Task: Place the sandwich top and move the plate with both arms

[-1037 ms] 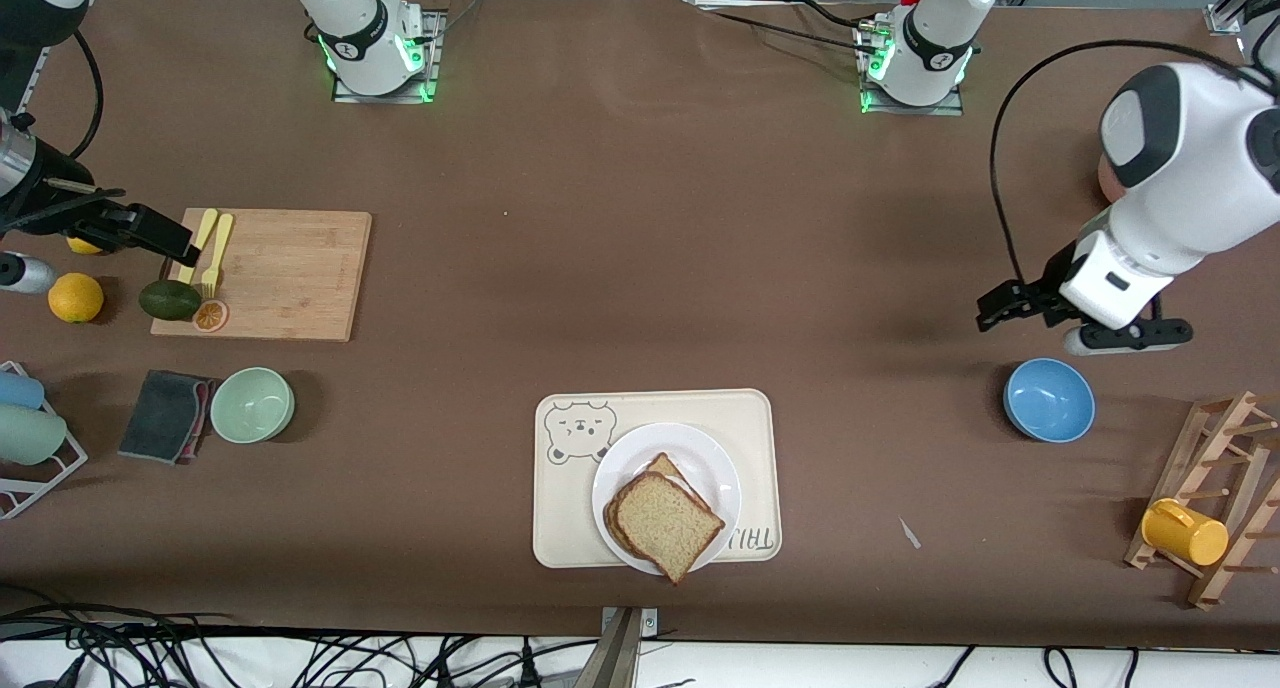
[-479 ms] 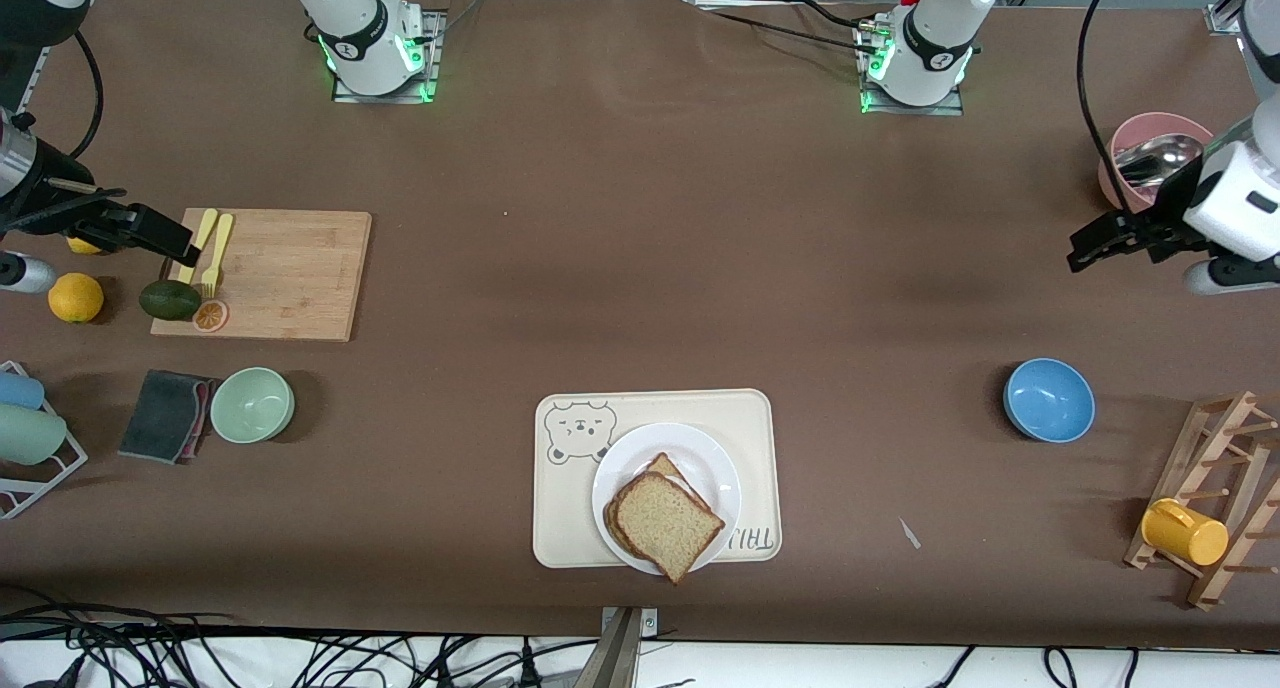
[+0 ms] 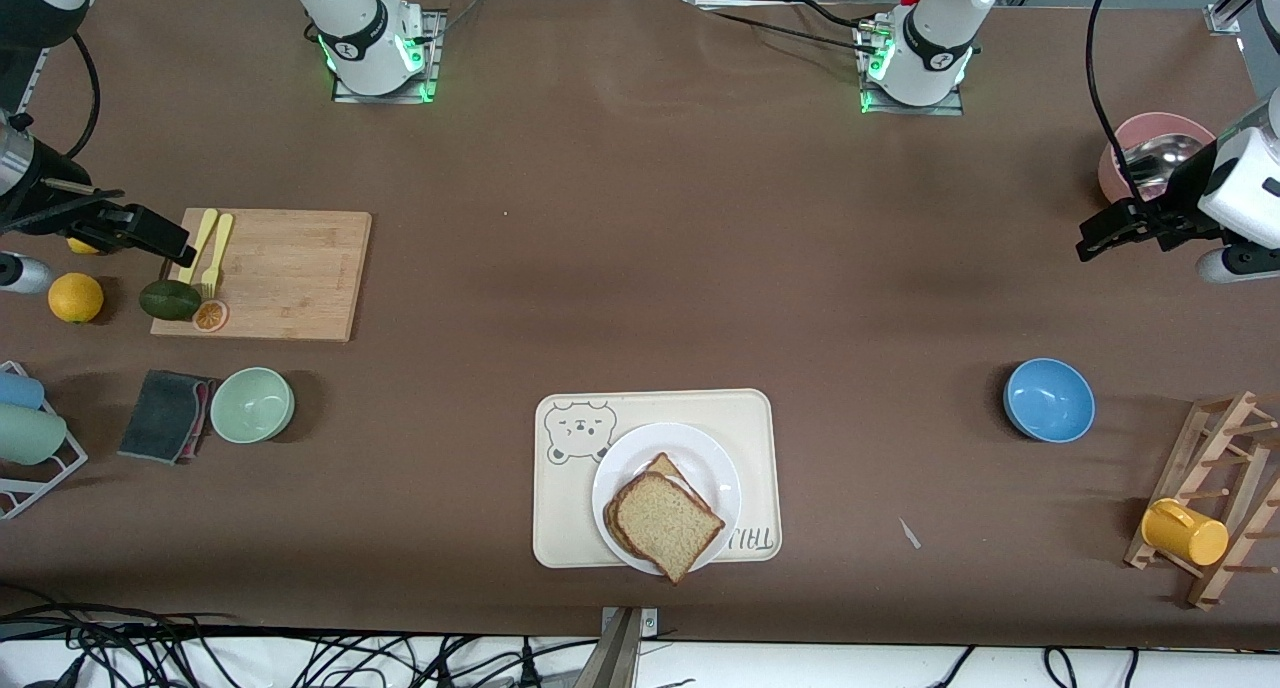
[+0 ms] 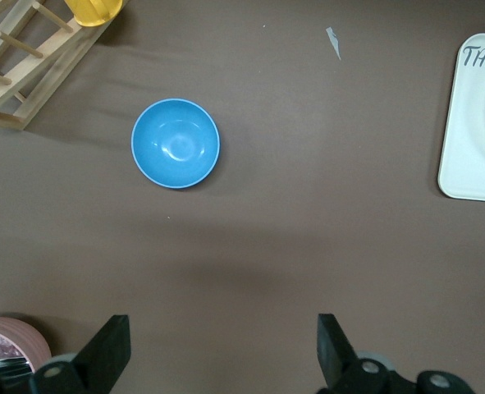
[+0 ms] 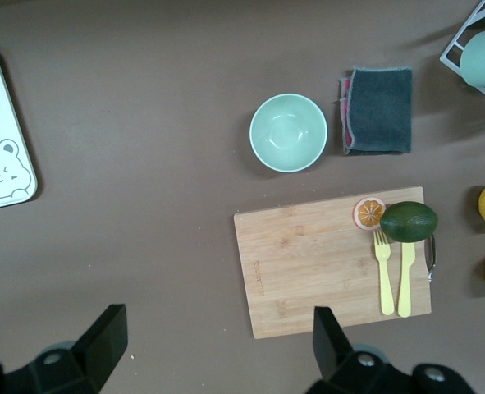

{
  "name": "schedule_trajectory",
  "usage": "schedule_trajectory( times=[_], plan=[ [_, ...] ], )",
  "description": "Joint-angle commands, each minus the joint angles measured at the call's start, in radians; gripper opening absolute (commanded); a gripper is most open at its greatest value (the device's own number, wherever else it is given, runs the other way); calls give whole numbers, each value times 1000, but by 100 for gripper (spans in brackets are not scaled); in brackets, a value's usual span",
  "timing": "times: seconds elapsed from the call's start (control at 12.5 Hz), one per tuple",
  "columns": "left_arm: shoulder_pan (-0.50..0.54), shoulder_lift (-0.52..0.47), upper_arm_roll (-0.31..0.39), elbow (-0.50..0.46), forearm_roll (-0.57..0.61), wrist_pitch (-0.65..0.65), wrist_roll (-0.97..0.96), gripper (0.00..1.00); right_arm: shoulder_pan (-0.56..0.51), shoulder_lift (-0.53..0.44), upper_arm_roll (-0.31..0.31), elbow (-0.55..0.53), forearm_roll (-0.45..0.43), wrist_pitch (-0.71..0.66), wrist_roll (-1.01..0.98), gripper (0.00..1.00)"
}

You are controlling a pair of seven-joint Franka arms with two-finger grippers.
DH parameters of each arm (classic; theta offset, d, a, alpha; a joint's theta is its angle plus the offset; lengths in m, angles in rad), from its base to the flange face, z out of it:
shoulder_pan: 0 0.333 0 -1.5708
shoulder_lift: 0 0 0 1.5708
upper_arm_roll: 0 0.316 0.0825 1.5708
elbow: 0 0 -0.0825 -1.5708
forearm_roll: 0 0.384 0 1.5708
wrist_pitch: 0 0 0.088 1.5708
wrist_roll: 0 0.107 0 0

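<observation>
Tan bread, the sandwich top (image 3: 666, 524), is already lying on the plate (image 3: 620, 468) on the bear tray (image 3: 560, 528), while I am drawing my left tool (image 3: 1100, 240), wide open and empty, well away from it, my right tool (image 3: 170, 248) waiting open over the cutting board (image 3: 290, 273), the two-armed plate move apparently done.

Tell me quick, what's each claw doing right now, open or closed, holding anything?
Left claw: open, empty, up beside the pink bowl.
Right claw: open, empty, over the cutting board edge.
</observation>
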Motion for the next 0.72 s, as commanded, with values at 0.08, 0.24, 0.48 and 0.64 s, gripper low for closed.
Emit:
schedule_trajectory(
  times=[0.08, 0.24, 0.48, 0.64],
  plan=[
    [5, -19, -17, 10, 23, -25, -14, 100, 4, 2, -1, 16, -14, 0, -14, 100],
    [5, -25, -17, 10, 23, -28, -15, 100, 4, 2, -1, 16, -14, -1, -14, 100],
    [5, -33, -15, 10, 22, -45, -15, 100, 7, 2, -1, 16, -14, 0, -12, 100],
    [5, -33, -15, 10, 22, -45, -14, 100, 5, 2, -1, 16, -14, 0, -12, 100]
  ],
)
